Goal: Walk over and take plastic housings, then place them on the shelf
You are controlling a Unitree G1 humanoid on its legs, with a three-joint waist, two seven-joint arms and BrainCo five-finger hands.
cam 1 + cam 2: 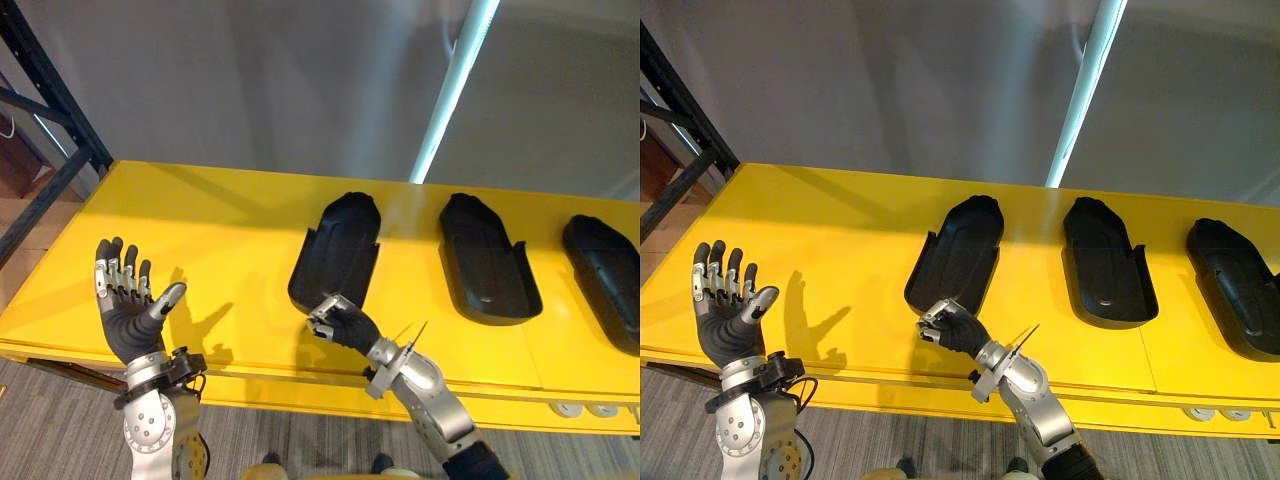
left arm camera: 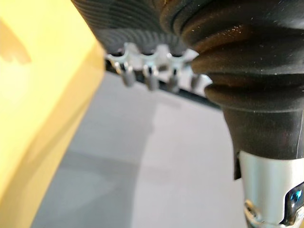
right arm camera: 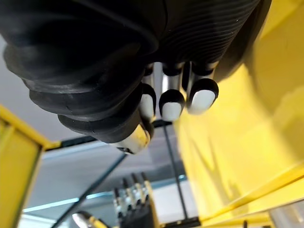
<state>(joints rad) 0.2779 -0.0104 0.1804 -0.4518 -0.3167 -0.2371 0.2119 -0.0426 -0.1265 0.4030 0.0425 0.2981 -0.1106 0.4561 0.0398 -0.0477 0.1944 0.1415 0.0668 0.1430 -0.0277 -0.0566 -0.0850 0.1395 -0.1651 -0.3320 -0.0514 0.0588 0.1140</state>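
On the yellow worktop there are three black plastic shells lying in a row toward the back edge, all well apart from each other. The left housing sits about mid-worktop and is angled a bit. The middle housing is to its right, and the right housing is out by the right edge, partly cut off.

The right hand is high above the worktop, in the head camera's view overlapping the near end of the left housing. Its fingers are curled in toward the palm, and from the wrist view there's nothing in them. I honestly can't tell if the knuckles touch the housing's end or not.

The left hand is up over the front left corner with the palm facing the head camera, fingers straight and spread, holding nothing.

A black rack post stands past the worktop's left edge, a pale tube leans behind the back edge, and there's grey carpet below the front.
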